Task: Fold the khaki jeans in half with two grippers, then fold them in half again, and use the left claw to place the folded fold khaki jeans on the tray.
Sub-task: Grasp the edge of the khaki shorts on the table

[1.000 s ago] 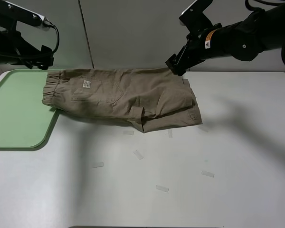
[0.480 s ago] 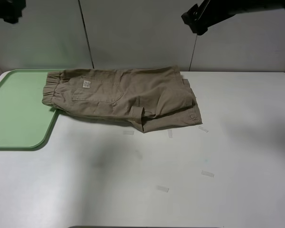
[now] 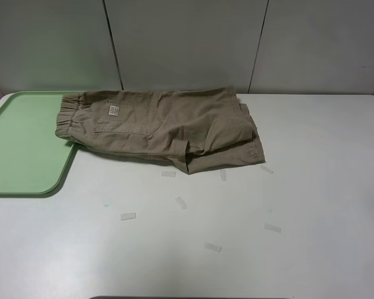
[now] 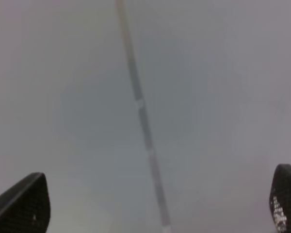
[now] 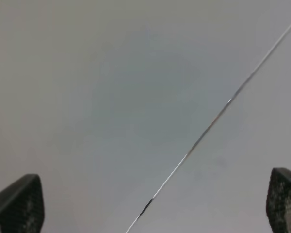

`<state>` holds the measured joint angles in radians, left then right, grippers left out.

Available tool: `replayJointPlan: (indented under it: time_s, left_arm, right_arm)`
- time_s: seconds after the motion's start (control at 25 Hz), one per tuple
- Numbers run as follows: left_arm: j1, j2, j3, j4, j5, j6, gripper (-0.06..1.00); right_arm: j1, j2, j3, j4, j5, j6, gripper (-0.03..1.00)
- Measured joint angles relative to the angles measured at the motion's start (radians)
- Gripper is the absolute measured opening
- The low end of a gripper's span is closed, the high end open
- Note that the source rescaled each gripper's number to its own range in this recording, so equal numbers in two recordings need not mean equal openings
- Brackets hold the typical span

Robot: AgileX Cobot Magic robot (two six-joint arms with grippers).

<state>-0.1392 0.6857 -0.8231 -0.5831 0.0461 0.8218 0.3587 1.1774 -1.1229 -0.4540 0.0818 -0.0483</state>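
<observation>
Khaki jeans (image 3: 162, 128): they lie flat toward 11 o'clock on the bench (image 3: 299, 218), white label up. To us they look already doubled once lengthwise. The waistband at their 9 o'clock end overlaps the tray's rim, and the hems sit at their 3 to 4 o'clock end.
Tray (image 3: 25, 149): at 9 o'clock of the bench, bare apart from that waistband edge.
Left claw (image 4: 153, 206): absent from the high view. Its own camera shows the fingers (image 4: 22, 206) spread wide, released and grasping nothing, facing only grey wall.
Right gripper (image 5: 153, 204): likewise absent from the high view, its fingers (image 5: 19, 201) parted, released and empty.
Step in hand: both empty arms are drawing back up and away from the jeans.
How to do it well: we would bring both arms down on the hem end, one at the far corner near 1 o'clock and one at the near corner near 5 o'clock. We would pinch through every layer, lift only enough to clear the cloth, and travel together toward 9 o'clock so the crease stays square.
Watch for: the lower leg peeks out along the near edge, so a shallow pinch may catch only the top layer. We cannot tell how many layers sit there.
Afterwards: a stack ending beside the tray leaves the left claw a short carry.
</observation>
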Motion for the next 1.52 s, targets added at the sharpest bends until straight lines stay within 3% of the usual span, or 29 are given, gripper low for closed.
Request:
replayJointPlan:
  time_s: [0.2, 0.28, 0.44, 0.6, 0.72, 0.88, 1.04, 1.32, 1.52]
  left_arm:
    - [0.0, -0.083, -0.095, 0.054, 0.291, -0.189, 1.0]
    - [0.0, -0.085, -0.137, 0.129, 0.454, -0.314, 1.0]
    - [0.0, -0.085, -0.197, 0.373, 0.762, -0.553, 1.0]
    - [-0.016, -0.085, -0.201, 0.565, 0.999, -0.649, 1.0]
    - [-0.066, -0.086, -0.202, 0.618, 1.114, -0.665, 1.0]
    - [-0.121, -0.088, -0.192, 0.683, 1.117, -0.716, 1.0]
    - [-0.129, -0.097, -0.083, 0.721, 1.117, -0.762, 1.0]
    - [-0.129, -0.256, 0.157, 0.71, 1.115, -0.785, 1.0]
    - [-0.129, -0.439, 0.199, 0.654, 1.103, -0.822, 1.0]
  right_arm:
    - [0.001, -0.054, 0.0, 0.011, 0.01, 0.013, 0.99]
    - [0.001, -0.058, 0.0, 0.019, 0.013, 0.016, 0.99]
    - [0.002, -0.058, 0.0, 0.031, 0.014, 0.017, 0.99]
    - [0.003, -0.058, 0.0, 0.033, 0.014, 0.017, 0.99]
    - [0.003, -0.058, 0.0, 0.033, 0.014, 0.017, 0.99]
    - [0.003, -0.058, 0.0, 0.036, 0.012, 0.017, 0.99]
    - [0.003, -0.058, 0.0, 0.046, 0.012, 0.017, 0.99]
    - [0.003, -0.058, 0.0, 0.06, 0.012, 0.017, 0.99]
    - [0.003, -0.058, 0.0, 0.061, 0.011, 0.017, 0.99]
